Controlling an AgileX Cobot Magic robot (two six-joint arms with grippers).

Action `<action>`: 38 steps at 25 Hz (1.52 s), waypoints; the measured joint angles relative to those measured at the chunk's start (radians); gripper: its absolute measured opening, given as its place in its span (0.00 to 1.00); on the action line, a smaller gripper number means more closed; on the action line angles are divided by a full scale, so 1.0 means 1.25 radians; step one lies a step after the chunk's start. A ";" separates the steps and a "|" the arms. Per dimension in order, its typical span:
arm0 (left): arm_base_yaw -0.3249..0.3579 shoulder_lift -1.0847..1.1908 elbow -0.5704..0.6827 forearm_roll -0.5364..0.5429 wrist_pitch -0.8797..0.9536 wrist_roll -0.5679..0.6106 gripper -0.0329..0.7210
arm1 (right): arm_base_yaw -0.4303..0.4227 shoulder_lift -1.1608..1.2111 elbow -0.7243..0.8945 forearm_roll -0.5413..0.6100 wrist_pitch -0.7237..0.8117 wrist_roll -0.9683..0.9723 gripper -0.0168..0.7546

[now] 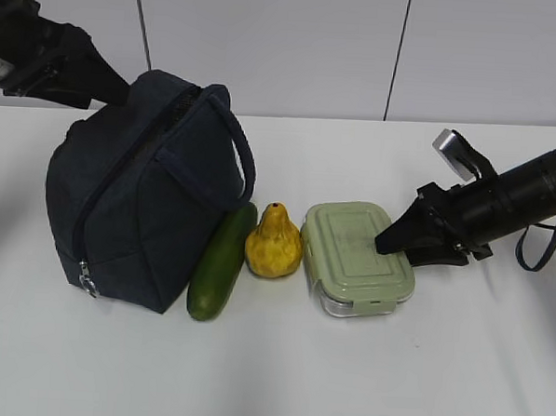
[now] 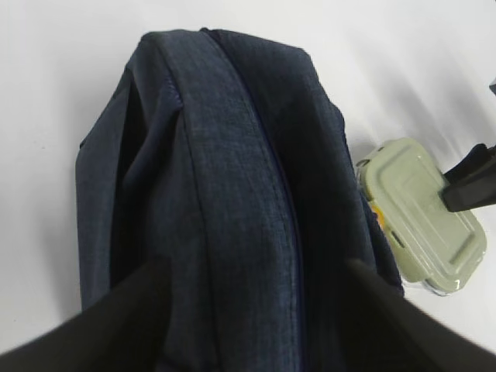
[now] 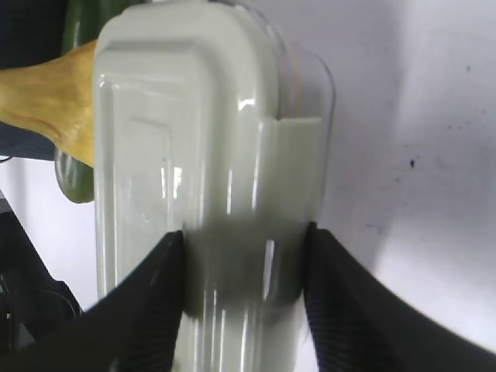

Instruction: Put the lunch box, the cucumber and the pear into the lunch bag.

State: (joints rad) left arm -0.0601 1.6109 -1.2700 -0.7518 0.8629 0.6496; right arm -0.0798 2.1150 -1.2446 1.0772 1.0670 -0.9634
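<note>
The navy lunch bag [image 1: 138, 201] stands tilted at the left, its zipper line shut and the ring pull [image 1: 88, 280] low at the front. The cucumber [image 1: 221, 261] leans against it, then come the pear [image 1: 274, 243] and the lunch box [image 1: 357, 257] with its green lid. My left gripper [image 2: 252, 287] is open and straddles the bag's top [image 2: 232, 170]. In the exterior view its fingers are visible at the bag's top edge. My right gripper [image 3: 244, 248] is closing on the lunch box at its right end [image 1: 393, 240].
The things stand in a row on a white table [image 1: 269, 375] with a white panelled wall behind. My left arm [image 1: 52, 61] comes in from the upper left, my right arm [image 1: 521, 188] from the right. A loose cable [image 1: 537, 245] hangs below the right arm.
</note>
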 joint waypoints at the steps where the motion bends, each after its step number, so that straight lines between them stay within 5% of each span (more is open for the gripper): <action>1: 0.000 0.000 0.000 0.000 0.000 0.000 0.58 | 0.000 0.000 0.000 0.001 0.000 0.000 0.49; 38: 0.000 0.000 0.000 0.028 0.000 -0.038 0.58 | 0.000 -0.018 -0.051 -0.003 0.012 0.010 0.44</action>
State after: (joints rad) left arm -0.0601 1.6109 -1.2700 -0.7165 0.8629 0.6020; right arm -0.0798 2.0931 -1.3079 1.0740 1.0825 -0.9506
